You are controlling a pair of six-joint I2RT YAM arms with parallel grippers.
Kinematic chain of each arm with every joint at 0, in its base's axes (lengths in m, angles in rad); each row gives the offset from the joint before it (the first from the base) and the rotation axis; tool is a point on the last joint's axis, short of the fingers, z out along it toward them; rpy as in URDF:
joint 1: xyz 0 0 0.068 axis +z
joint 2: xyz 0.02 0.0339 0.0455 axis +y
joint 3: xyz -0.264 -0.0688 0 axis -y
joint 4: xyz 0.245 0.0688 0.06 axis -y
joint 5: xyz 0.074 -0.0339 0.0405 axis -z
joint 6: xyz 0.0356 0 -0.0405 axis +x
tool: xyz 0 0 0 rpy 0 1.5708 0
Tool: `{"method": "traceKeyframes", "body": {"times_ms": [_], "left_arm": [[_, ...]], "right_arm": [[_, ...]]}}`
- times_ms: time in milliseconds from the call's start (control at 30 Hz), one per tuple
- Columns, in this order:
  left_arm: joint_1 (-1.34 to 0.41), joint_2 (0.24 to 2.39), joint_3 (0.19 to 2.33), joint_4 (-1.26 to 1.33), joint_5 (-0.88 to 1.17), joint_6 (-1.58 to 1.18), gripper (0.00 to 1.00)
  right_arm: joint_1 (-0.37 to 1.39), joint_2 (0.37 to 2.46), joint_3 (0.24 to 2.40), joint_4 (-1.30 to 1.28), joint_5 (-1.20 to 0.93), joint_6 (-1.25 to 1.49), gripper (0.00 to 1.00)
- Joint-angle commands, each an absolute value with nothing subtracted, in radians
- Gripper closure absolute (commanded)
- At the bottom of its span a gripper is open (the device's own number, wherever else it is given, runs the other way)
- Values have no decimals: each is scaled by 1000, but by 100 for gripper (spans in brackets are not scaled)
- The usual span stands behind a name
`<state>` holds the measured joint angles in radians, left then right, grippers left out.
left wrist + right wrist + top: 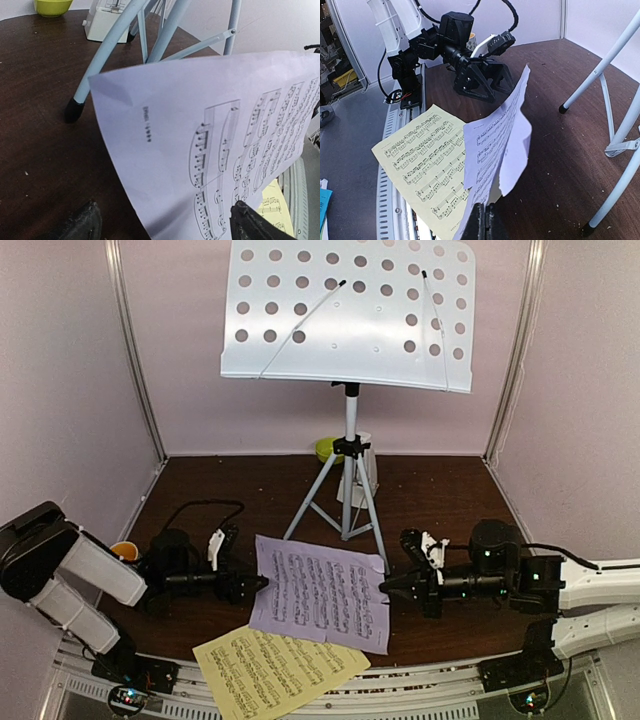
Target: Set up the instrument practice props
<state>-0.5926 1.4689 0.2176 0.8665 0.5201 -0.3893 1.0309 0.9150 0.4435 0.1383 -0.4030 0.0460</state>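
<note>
Music stand (350,310): pale sheet-metal desk with round perforations and two thin wire page-holders lying across it. It is standing on a silver tubular tripod (346,502) with black rubber feet, at the back middle of the dark wood-grain table (440,500).

Lavender page (320,592): thin printed paper, hanging just in front of the tripod between the two grippers, its right edge curling and creased.

Yellow page (280,670): lying flat, farther in front of the tripod, partly beneath the lavender one and overhanging the table edge.

Metronome (107,22): white, sitting behind the tripod, its top cut off in the left wrist view. The green bowl (52,6) beside it is half out of frame.

Right gripper (482,222): reaching in low and level from the tripod's right, claw pinched together on the lavender page's edge.

Left gripper (252,586): lying level to the tripod's left, fingers (75,225) standing wide apart with the page's opposite edge between them. Whether they are touching the paper, I cannot tell.
</note>
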Motion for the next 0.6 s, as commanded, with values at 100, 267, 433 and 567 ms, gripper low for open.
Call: {"method": "traceKeyframes", "body": {"times_ms": [100,267,433,567], "left_arm": [[-580,1774,227,1497,610,-521,12],[-577,1858,276,1539,694,-549,30],[-578,1786,264,1538,738,-534,68],[-581,1729,244,1538,744,-530,95]], "right_arm": [[1042,871,410,166,-375,23,100],[1045,860,404,165,-358,20,100],[1046,851,391,189,-329,24,100],[1045,843,385,184,-289,32,100]]}}
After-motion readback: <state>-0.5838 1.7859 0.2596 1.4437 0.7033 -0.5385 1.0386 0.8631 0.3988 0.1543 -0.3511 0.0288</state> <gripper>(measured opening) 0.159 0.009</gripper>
